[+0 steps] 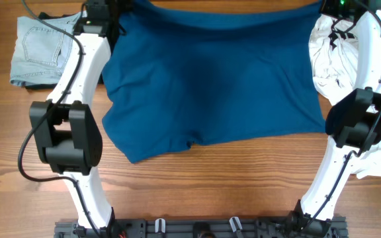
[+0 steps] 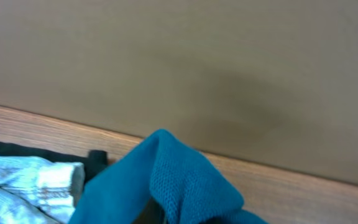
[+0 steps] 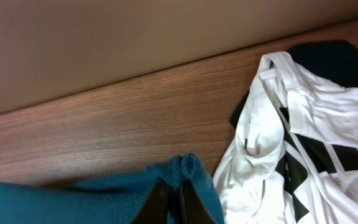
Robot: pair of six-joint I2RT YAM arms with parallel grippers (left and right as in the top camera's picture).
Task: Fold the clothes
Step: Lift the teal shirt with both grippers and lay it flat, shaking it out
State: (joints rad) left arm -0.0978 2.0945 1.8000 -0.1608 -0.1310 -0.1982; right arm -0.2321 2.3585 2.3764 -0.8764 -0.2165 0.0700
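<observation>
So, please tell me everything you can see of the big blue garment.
The blue garment is plain deep-blue soft knit cloth, spread wide on the wooden table, with a small notch in its near hem. Its two far corners are pinched by the left gripper and right gripper, both shut. Its right edge lies by the white garment.

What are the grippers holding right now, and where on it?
Both hold the blue garment: left gripper pinches its far left corner, right gripper its far right corner.
</observation>
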